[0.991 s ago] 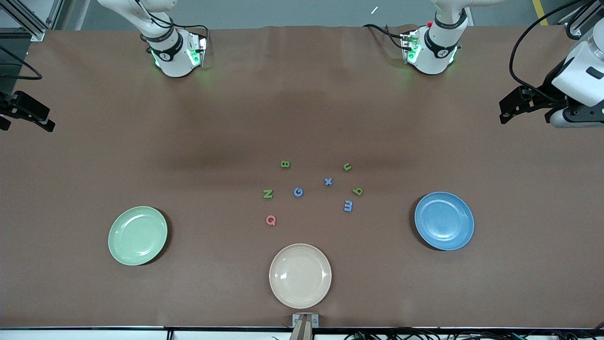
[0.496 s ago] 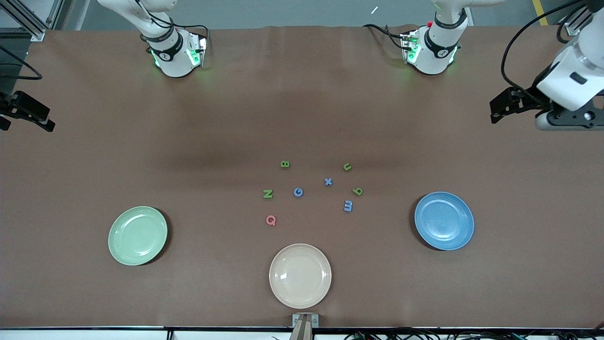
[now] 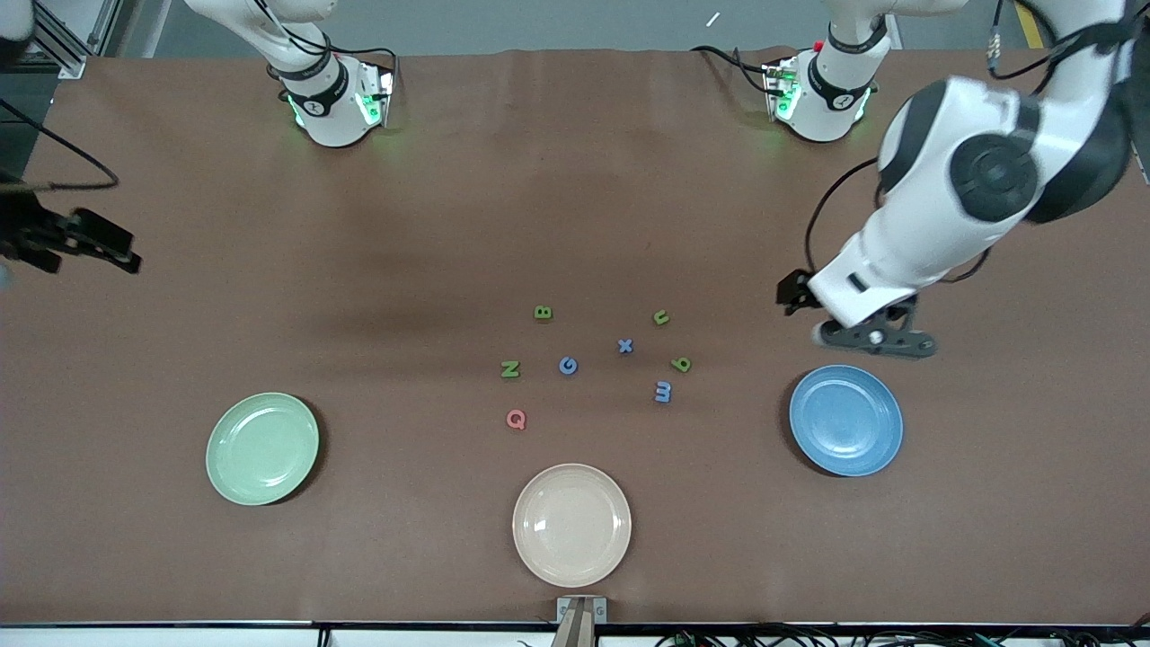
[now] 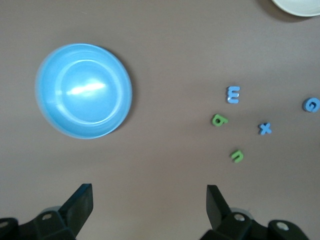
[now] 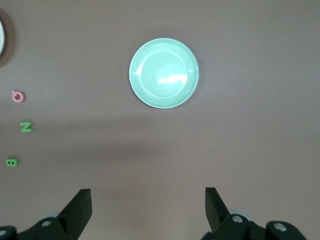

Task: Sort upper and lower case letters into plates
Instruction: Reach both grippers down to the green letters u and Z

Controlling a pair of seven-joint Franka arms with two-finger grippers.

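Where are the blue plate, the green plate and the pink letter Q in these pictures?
blue plate point(image 3: 845, 420), front view, middle of its bowl.
green plate point(image 5: 164, 73), right wrist view, middle of its bowl.
pink letter Q point(image 3: 516, 419), front view, on the letter's ring.

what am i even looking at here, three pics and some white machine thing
Two white robot arms work at a brown table. The wide picture looks down from across the table; the other two come from cameras on each arm's wrist. The left hand hangs open, holding nothing, just above the blue plate. The right hand is open too, at the table's edge. Also on the table: a green plate, a cream plate and small foam letters between them.
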